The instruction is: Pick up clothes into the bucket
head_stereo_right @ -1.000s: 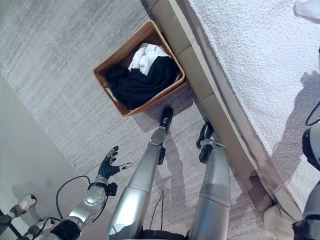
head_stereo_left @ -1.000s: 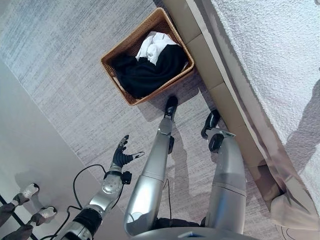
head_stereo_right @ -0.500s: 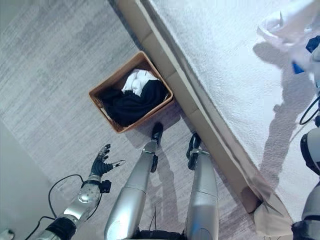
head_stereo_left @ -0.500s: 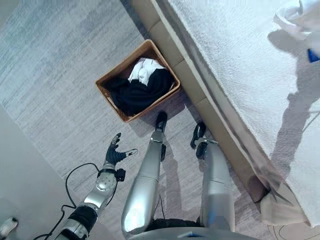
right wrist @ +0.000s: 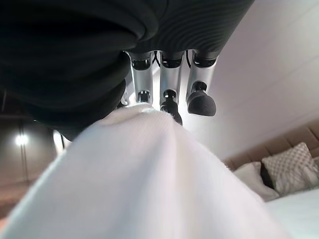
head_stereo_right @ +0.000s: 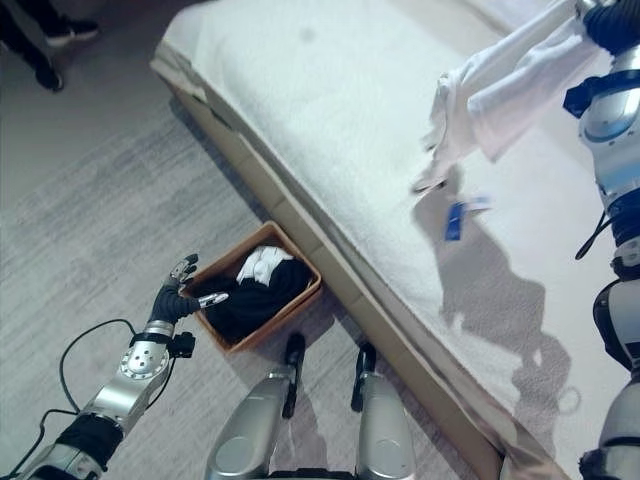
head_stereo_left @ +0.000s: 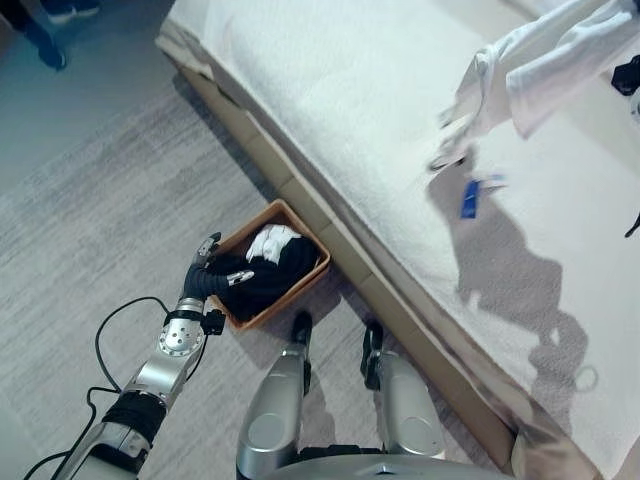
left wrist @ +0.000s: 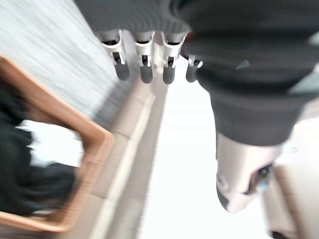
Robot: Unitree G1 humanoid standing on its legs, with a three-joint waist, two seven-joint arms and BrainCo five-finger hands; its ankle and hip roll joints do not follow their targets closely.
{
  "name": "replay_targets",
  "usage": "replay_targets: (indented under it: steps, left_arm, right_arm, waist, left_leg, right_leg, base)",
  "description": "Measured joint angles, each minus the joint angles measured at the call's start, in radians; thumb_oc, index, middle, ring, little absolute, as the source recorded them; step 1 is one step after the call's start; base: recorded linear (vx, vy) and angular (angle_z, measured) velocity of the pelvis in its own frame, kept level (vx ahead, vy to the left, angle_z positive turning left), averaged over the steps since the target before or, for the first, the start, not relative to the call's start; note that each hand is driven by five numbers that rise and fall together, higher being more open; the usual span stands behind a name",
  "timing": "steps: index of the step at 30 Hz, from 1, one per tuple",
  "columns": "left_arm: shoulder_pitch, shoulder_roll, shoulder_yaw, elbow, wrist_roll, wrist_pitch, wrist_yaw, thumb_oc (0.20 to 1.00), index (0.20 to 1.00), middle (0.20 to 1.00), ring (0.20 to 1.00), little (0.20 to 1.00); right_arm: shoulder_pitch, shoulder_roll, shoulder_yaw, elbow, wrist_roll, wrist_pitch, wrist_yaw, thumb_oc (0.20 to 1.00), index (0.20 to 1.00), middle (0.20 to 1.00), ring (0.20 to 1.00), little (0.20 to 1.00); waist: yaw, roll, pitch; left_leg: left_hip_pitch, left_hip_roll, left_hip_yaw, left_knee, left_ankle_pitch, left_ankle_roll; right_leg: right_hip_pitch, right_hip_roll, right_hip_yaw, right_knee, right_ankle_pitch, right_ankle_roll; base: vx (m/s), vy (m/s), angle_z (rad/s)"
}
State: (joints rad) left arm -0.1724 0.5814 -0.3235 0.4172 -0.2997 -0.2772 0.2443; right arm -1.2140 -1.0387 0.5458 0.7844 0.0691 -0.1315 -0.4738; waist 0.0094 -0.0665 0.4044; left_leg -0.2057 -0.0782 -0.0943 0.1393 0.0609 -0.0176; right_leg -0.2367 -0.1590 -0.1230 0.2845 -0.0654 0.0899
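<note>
A brown wicker basket [head_stereo_left: 300, 285] stands on the floor against the bed's base, holding black clothes [head_stereo_left: 262, 282] and a white piece [head_stereo_left: 268, 240]. My left hand [head_stereo_left: 203, 278] hovers open at the basket's outer corner, its straight fingers [left wrist: 142, 69] over the rim [left wrist: 94, 149]. High over the bed, my right hand [head_stereo_right: 612, 20] is shut on a white garment [head_stereo_right: 500, 85]. The garment hangs down above the bed cover, and the curled fingers [right wrist: 169, 102] pinch the cloth [right wrist: 149, 174].
The bed with its white cover [head_stereo_left: 330, 90] and beige base [head_stereo_left: 400, 300] runs diagonally through the view. A small blue item [head_stereo_left: 470, 195] lies on the cover below the hanging garment. A person's feet [head_stereo_right: 40, 40] stand on the grey carpet at the far left.
The whole view has swung up toward the bed. My right hand has lifted the white garment clear of the cover. My left hand has come closer to the basket's corner.
</note>
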Motion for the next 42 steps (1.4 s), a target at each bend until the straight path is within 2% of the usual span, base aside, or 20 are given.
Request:
replay_targets:
  steps: [1,2,6,7,9,11,13,16,19,24,28,32,38,42]
  left_arm:
    - [0.010,-0.016,-0.002,-0.015,-0.002,0.004,-0.013,1.000,1.000,1.000,1.000,1.000]
    - [-0.005,-0.024,-0.011,-0.030,-0.013,0.012,-0.019,1.000,1.000,1.000,1.000,1.000]
    - [-0.028,-0.049,-0.011,-0.085,-0.050,0.023,-0.051,1.000,1.000,1.000,1.000,1.000]
    - [-0.054,-0.047,-0.031,-0.121,-0.077,0.049,-0.069,1.000,1.000,1.000,1.000,1.000]
    - [-0.101,-0.038,-0.074,-0.160,-0.089,0.054,-0.100,1.000,1.000,1.000,1.000,1.000]
    - [-0.142,-0.031,-0.109,-0.181,-0.094,0.057,-0.132,1.000,1.000,1.000,1.000,1.000]
    - [-0.174,-0.036,-0.134,-0.186,-0.109,0.060,-0.148,1.000,1.000,1.000,1.000,1.000]
    - [-0.201,-0.048,-0.145,-0.185,-0.107,0.066,-0.156,1.000,1.000,1.000,1.000,1.000]
    - [-0.201,-0.094,-0.141,-0.173,-0.104,0.077,-0.151,1.000,1.000,1.000,1.000,1.000]
    - [-0.198,-0.163,-0.125,-0.114,-0.037,0.099,-0.122,1.000,1.000,1.000,1.000,1.000]
    - [-0.198,-0.189,-0.126,-0.072,-0.028,0.121,-0.116,1.000,1.000,1.000,1.000,1.000]
    - [-0.197,-0.196,-0.128,-0.063,-0.035,0.133,-0.121,1.000,1.000,1.000,1.000,1.000]
    - [-0.202,-0.195,-0.181,-0.116,-0.111,0.135,-0.174,1.000,1.000,1.000,1.000,1.000]
    - [-0.232,-0.159,-0.257,-0.186,-0.200,0.138,-0.228,1.000,1.000,1.000,1.000,1.000]
  right_arm:
    - [0.048,0.001,-0.025,-0.058,0.000,-0.007,0.013,0.200,0.200,0.200,0.200,0.200]
    - [0.068,-0.002,-0.022,-0.084,0.000,-0.014,0.026,0.200,0.200,0.200,0.200,0.200]
    - [0.115,-0.009,-0.025,-0.143,0.002,-0.016,0.077,0.200,0.200,0.200,0.200,0.200]
    - [0.122,-0.009,-0.022,-0.169,0.018,-0.017,0.106,0.200,0.200,0.200,0.200,0.200]
    - [0.126,-0.008,-0.019,-0.203,0.043,-0.016,0.146,0.200,0.200,0.200,0.200,0.200]
    - [0.144,-0.019,-0.018,-0.256,0.072,-0.016,0.180,0.200,0.200,0.200,0.200,0.200]
    - [0.181,-0.025,-0.018,-0.329,0.091,-0.018,0.214,0.200,0.200,0.200,0.200,0.200]
    - [0.217,-0.033,-0.020,-0.396,0.123,-0.019,0.251,0.200,0.200,0.200,0.200,0.200]
    - [0.314,-0.040,-0.034,-0.528,0.162,-0.021,0.292,0.200,0.200,0.200,0.200,0.200]
    - [0.444,-0.042,-0.107,-0.703,0.223,-0.022,0.341,0.200,0.200,0.200,0.200,0.200]
    - [0.451,-0.045,-0.138,-0.770,0.279,-0.024,0.365,0.200,0.200,0.200,0.200,0.200]
    - [0.452,-0.044,-0.150,-0.844,0.318,-0.054,0.380,0.200,0.200,0.200,0.200,0.200]
    - [0.452,-0.032,-0.149,-0.916,0.367,-0.065,0.424,0.200,0.200,0.200,0.200,0.200]
    - [0.452,-0.003,-0.139,-0.959,0.416,-0.066,0.458,0.200,0.200,0.200,0.200,0.200]
  waist:
    - [0.005,0.000,-0.033]
    - [-0.011,0.001,-0.065]
    - [-0.023,0.001,-0.104]
    - [-0.049,0.002,-0.119]
    - [-0.052,0.005,-0.132]
    - [-0.078,0.007,-0.166]
    - [-0.081,0.010,-0.194]
    - [-0.108,0.014,-0.231]
    - [-0.119,0.023,-0.270]
    - [-0.135,0.031,-0.284]
    - [-0.148,0.037,-0.288]
    - [-0.159,0.042,-0.297]
    - [-0.162,0.044,-0.321]
    - [-0.161,0.046,-0.323]
  left_leg:
    - [0.023,0.002,0.007,-0.019,-0.003,0.001]
    - [0.028,0.002,0.009,-0.025,-0.004,0.003]
    - [0.092,0.007,0.016,-0.056,0.001,0.010]
    - [0.117,0.014,0.032,-0.062,-0.005,0.006]
    - [0.163,0.020,0.041,-0.083,-0.007,0.004]
    - [0.186,0.030,0.054,-0.103,-0.011,-0.001]
    - [0.228,0.039,0.074,-0.133,-0.011,-0.001]
    - [0.258,0.049,0.081,-0.155,-0.012,-0.003]
    - [0.285,0.062,0.092,-0.173,-0.014,-0.006]
    - [0.301,0.075,0.095,-0.189,-0.014,-0.006]
    - [0.307,0.080,0.099,-0.194,-0.014,-0.006]
    - [0.318,0.083,0.119,-0.201,-0.014,-0.006]
    - [0.323,0.084,0.129,-0.205,-0.014,-0.006]
    - [0.334,0.086,0.138,-0.211,-0.014,-0.006]
  right_leg:
    - [0.020,0.000,0.001,-0.018,0.000,0.000]
    - [0.029,0.002,0.000,-0.034,0.003,0.001]
    - [0.095,0.010,0.001,-0.074,0.015,0.008]
    - [0.123,0.015,0.006,-0.097,0.020,0.008]
    - [0.173,0.024,0.011,-0.134,0.027,0.012]
    - [0.193,0.032,0.023,-0.161,0.031,0.012]
    - [0.228,0.045,0.036,-0.196,0.040,0.012]
    - [0.255,0.055,0.040,-0.221,0.041,0.011]
    - [0.277,0.069,0.055,-0.242,0.043,0.009]
    - [0.287,0.084,0.059,-0.251,0.046,0.005]
    - [0.286,0.089,0.062,-0.252,0.047,0.004]
    - [0.288,0.091,0.074,-0.252,0.047,0.004]
    - [0.287,0.093,0.085,-0.256,0.048,0.003]
    - [0.292,0.095,0.088,-0.260,0.048,0.003]
  base:
    - [0.13,0.033,-0.05]
    - [0.12,0.030,-0.08]
    - [0.10,0.009,-0.11]
    - [0.06,0.000,-0.19]
    - [0.09,-0.002,-0.21]
    - [0.12,-0.007,-0.21]
    - [0.07,-0.013,-0.30]
    - [0.08,-0.016,-0.13]
    - [0.03,-0.012,-0.14]
    - [0.03,-0.010,-0.02]
    - [0.01,-0.004,-0.03]
    - [0.00,-0.009,-0.10]
    - [-0.01,-0.006,-0.05]
    - [0.00,-0.001,-0.05]
